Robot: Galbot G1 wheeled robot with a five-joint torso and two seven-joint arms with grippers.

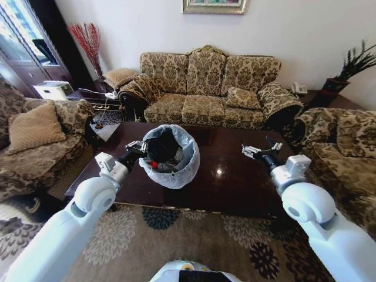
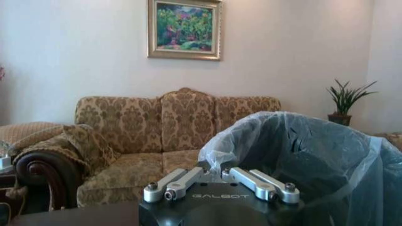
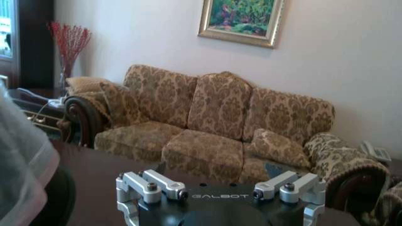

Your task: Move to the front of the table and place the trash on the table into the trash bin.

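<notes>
Left gripper point(image 1: 136, 148) pinched closed on the bag rim of the trash bin point(image 1: 176, 170), held up centre-left over the table point(image 1: 235, 182). Trash point(image 1: 161, 164) inside. Right gripper point(image 1: 257, 151) wide open, holding nothing, over bare tabletop right of centre.

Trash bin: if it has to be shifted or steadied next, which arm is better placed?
Likely the left. The left gripper is right at the trash bin's bag-lined rim, holding it up over the table, its fingers closed at the liner. The right gripper hovers open over bare tabletop, well clear of the bin.
</notes>
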